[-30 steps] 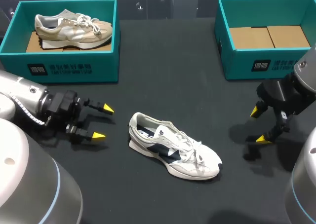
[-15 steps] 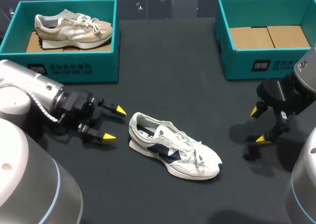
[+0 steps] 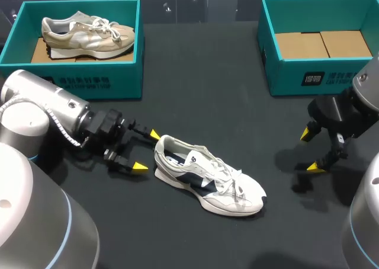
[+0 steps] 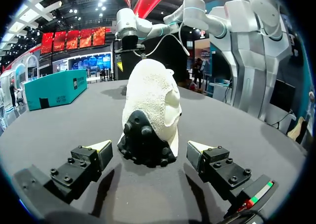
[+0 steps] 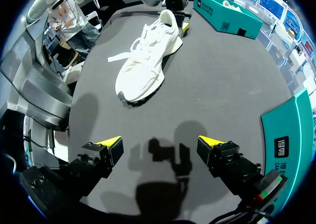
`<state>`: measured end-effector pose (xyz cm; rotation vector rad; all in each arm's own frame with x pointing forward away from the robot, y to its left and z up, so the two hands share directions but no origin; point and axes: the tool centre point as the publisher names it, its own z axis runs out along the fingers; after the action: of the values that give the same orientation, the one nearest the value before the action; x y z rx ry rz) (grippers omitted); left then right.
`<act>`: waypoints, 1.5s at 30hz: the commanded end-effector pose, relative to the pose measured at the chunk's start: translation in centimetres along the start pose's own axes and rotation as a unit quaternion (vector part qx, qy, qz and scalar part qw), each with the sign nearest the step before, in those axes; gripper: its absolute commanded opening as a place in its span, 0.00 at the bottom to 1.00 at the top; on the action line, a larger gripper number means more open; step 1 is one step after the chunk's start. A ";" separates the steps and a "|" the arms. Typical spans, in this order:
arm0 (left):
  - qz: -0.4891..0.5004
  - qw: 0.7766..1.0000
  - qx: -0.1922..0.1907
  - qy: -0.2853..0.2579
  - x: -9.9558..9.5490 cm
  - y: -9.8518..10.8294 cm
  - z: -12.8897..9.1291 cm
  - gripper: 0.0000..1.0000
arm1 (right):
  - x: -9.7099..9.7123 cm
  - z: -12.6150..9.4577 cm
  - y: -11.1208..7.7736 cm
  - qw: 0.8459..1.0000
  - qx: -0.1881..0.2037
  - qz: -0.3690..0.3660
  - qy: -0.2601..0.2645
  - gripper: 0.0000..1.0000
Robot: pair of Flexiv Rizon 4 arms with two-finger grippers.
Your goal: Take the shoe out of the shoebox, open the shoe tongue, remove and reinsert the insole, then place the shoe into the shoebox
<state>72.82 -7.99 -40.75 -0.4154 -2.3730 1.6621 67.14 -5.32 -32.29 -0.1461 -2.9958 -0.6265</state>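
Note:
A white and navy shoe (image 3: 207, 180) lies on the black table, heel to the left, toe to the right. My left gripper (image 3: 147, 150) stands open just left of the heel, its yellow fingertips (image 3: 154, 134) level with the heel on either side. In the left wrist view the heel (image 4: 148, 113) fills the space just ahead of the open left gripper (image 4: 149, 150), not touched. My right gripper (image 3: 310, 150) hangs open over bare table right of the shoe. From the right wrist view the shoe (image 5: 144, 61) lies well ahead of the right gripper (image 5: 159, 145).
A teal shoebox (image 3: 83, 82) at the back left holds a beige shoe (image 3: 86, 35). A second teal shoebox (image 3: 308, 73) at the back right holds only brown cardboard. Both boxes stand behind the grippers.
My left arm has slid to the right, bringing its open gripper up to the shoe's heel. The right arm and the shoe have not moved.

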 end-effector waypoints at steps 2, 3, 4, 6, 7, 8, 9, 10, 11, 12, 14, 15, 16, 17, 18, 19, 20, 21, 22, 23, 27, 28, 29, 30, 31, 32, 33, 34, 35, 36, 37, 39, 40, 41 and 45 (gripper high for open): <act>0.001 1.000 0.000 0.008 -0.4 -0.1 0.9 1.00 | 0.1 0.0 0.0 1.000 0.000 0.000 -0.001 1.00; 0.001 1.000 0.000 0.010 -0.4 -0.1 1.0 1.00 | 0.1 0.0 0.0 1.000 0.000 0.000 -0.001 1.00; 0.002 1.000 0.000 0.012 -0.5 -0.1 1.1 1.00 | 0.1 0.0 0.0 1.000 0.000 0.000 -0.001 1.00; 0.003 1.000 0.000 0.016 -0.6 -0.2 1.4 1.00 | 0.1 0.0 0.0 1.000 0.000 0.000 -0.001 1.00; 0.003 1.000 0.000 0.017 -0.6 -0.2 1.4 1.00 | 0.1 0.0 0.0 1.000 0.000 0.000 -0.001 1.00; 0.004 1.000 -0.001 0.020 -0.7 -0.2 1.5 1.00 | 0.1 0.0 0.0 1.000 0.000 0.000 -0.001 1.00; 0.004 1.000 -0.001 0.022 -0.8 -0.3 1.6 1.00 | 0.1 0.0 0.0 1.000 0.000 0.000 -0.001 1.00; 0.005 1.000 -0.002 0.025 -0.8 -0.3 1.7 1.00 | 0.1 0.0 0.0 1.000 0.000 0.000 -0.001 1.00; 0.006 1.000 -0.003 0.027 -0.9 -0.3 1.8 1.00 | 0.1 0.0 0.0 1.000 0.000 0.000 -0.001 1.00; 0.006 1.000 -0.003 0.030 -1.0 -0.3 1.8 1.00 | 0.1 0.0 0.0 1.000 0.000 0.000 -0.001 1.00; 0.007 0.999 -0.004 0.033 -1.2 -0.3 2.0 1.00 | 0.1 0.0 0.0 1.000 0.000 0.000 -0.001 1.00; 0.008 0.999 -0.003 0.036 -1.2 -0.3 2.0 1.00 | 0.1 0.0 0.0 1.000 0.000 0.000 -0.001 1.00; 0.008 0.999 -0.002 0.038 -1.3 -0.3 2.1 1.00 | 0.1 0.0 0.0 1.000 0.000 0.000 -0.001 1.00; 0.008 0.999 -0.002 0.039 -1.4 -0.3 2.1 1.00 | 0.1 0.0 0.0 1.000 0.000 0.000 -0.001 1.00; 0.009 0.999 -0.002 0.043 -1.4 -0.3 2.2 1.00 | 0.1 0.0 0.0 1.000 0.000 0.000 -0.001 1.00; 0.009 0.999 0.000 0.045 -1.5 -0.3 2.2 1.00 | 0.1 0.0 0.0 1.000 0.000 0.000 -0.001 1.00; 0.009 0.999 0.000 0.048 -1.5 -0.3 2.3 1.00 | 0.1 0.0 0.0 1.000 0.000 0.000 -0.001 1.00; 0.010 0.999 0.000 0.050 -1.6 -0.4 2.3 1.00 | 0.1 0.0 0.0 1.000 0.000 0.000 -0.001 1.00; 0.010 0.999 0.002 0.053 -1.6 -0.4 2.4 1.00 | 0.1 0.0 0.0 1.000 0.000 0.000 -0.001 1.00; 0.011 0.998 0.001 0.057 -1.6 -0.4 2.5 1.00 | 0.1 0.0 0.0 1.000 0.000 0.000 -0.001 1.00; 0.016 0.997 -0.002 0.070 -1.4 -0.6 2.9 1.00 | 0.1 0.0 0.0 1.000 0.000 0.000 -0.001 1.00; 0.017 0.997 -0.002 0.072 -1.4 -0.6 3.0 1.00 | 0.1 0.0 0.0 1.000 0.000 0.000 -0.001 1.00; 0.018 0.997 -0.003 0.076 -1.4 -0.7 3.1 1.00 | 0.1 0.0 0.0 1.000 0.000 0.000 -0.001 1.00; 0.020 0.997 -0.005 0.079 -1.3 -0.7 3.2 1.00 | 0.1 0.0 0.0 1.000 0.000 0.000 -0.001 1.00; 0.021 0.997 -0.005 0.080 -1.2 -0.7 3.3 1.00 | 0.1 0.0 0.0 1.000 0.000 0.000 -0.001 1.00; 0.021 0.996 -0.005 0.082 -1.2 -0.8 3.4 1.00 | 0.1 0.0 0.0 1.000 0.000 0.000 -0.001 1.00; 0.021 0.996 -0.005 0.084 -1.1 -0.8 3.5 1.00 | 0.1 0.0 0.0 1.000 0.000 0.000 -0.001 1.00; 0.021 0.996 -0.004 0.086 -1.1 -0.8 3.6 1.00 | 0.1 0.0 0.0 1.000 0.000 0.000 -0.001 1.00; 0.021 0.996 -0.003 0.087 -1.1 -0.8 3.7 1.00 | 0.1 0.0 0.0 1.000 0.000 0.000 -0.001 1.00; 0.021 0.996 -0.002 0.089 -1.0 -0.9 3.8 1.00 | 0.1 0.0 0.0 1.000 0.000 0.000 -0.001 1.00; 0.022 0.996 -0.002 0.090 -1.0 -0.9 3.9 1.00 | 0.1 0.0 0.0 1.000 0.000 0.000 -0.001 1.00; 0.022 0.995 -0.001 0.095 -0.9 -0.9 4.2 1.00 | 0.1 0.0 0.0 1.000 0.000 0.000 -0.001 1.00; 0.022 0.995 -0.001 0.096 -0.8 -0.9 4.3 1.00 | 0.1 0.0 0.0 1.000 0.000 0.000 -0.001 1.00; 0.022 0.995 0.000 0.099 -0.8 -1.0 4.4 1.00 | 0.1 0.0 0.0 1.000 0.000 0.000 -0.001 1.00; 0.022 0.994 0.001 0.105 -0.6 -1.0 4.9 1.00 | 0.1 0.0 0.0 1.000 0.000 0.000 -0.001 1.00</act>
<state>71.47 -12.45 -41.14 -0.6119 -2.2291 1.5569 67.14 -5.32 -32.29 -0.1461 -2.9958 -0.6265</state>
